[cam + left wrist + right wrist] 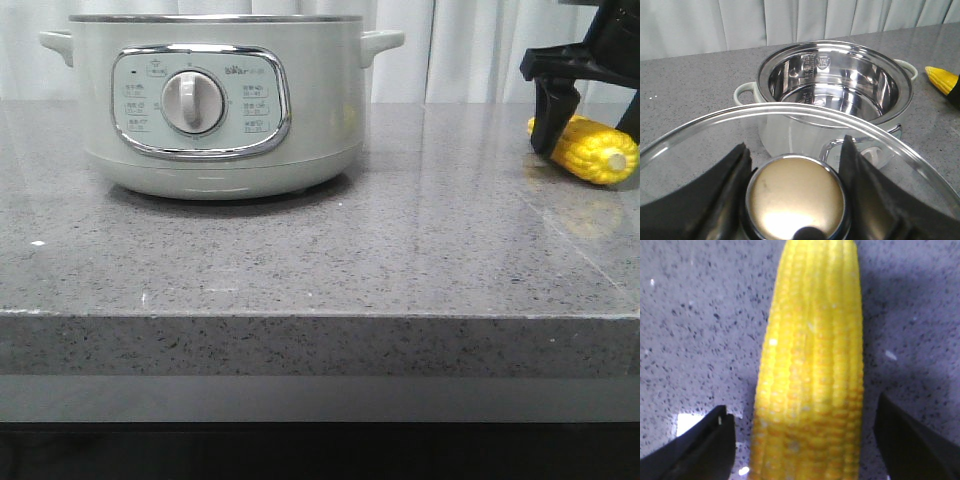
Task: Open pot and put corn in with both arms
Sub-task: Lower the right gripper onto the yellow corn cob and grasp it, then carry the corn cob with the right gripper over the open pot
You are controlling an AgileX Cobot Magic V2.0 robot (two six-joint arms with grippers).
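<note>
Right wrist view: right gripper (805, 440) open, straddling corn (812, 365) on counter (300, 260). Left gripper (795, 165) clamps lid (705, 135) knob; pot (215, 110) open. Risk: round corn rolls from closing fingers.

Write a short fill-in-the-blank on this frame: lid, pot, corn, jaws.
1. The left gripper holds the glass lid by its ____.
2. The pot is uncovered and its steel inside is ____.
3. The corn lies on the ____, to the right of the pot.
4. The right gripper has its jaws either side of the corn, with a gap on each side, so they are ____.

Missing words: knob; empty; counter; open
</note>
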